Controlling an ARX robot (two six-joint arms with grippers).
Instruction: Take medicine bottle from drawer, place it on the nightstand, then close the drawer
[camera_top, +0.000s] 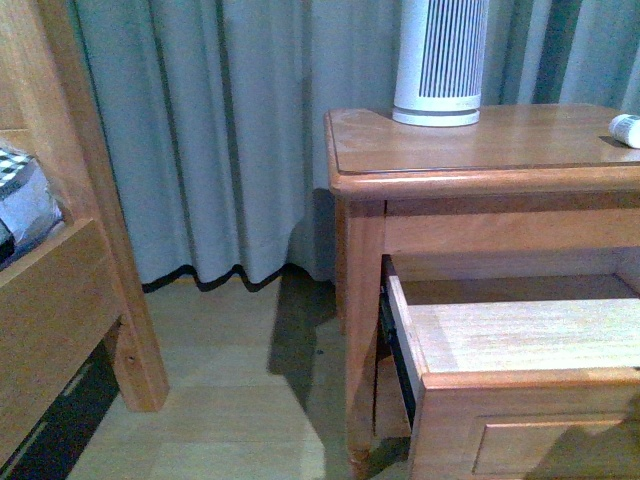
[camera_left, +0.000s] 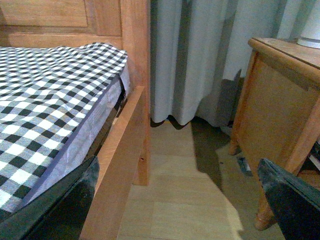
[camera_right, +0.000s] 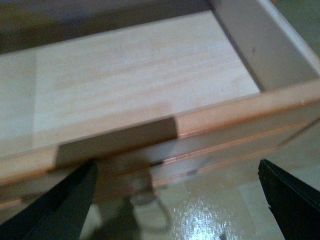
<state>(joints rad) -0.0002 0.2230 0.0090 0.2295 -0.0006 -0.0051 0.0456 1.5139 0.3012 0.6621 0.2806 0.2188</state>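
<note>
The nightstand (camera_top: 480, 160) is standing against grey curtains (camera_top: 220, 130), its top drawer (camera_top: 520, 350) hanging pulled out and showing a bare pale wood floor. A white slatted cylindrical appliance (camera_top: 440, 60) is sitting at the back of the top. The medicine bottle (camera_top: 626, 129) is lying on the top at the frame's right edge, partly cut off. A wooden bed frame (camera_top: 70, 280) is occupying the left side. No claw is showing here, so no claw-relative positions are being recorded.
</note>
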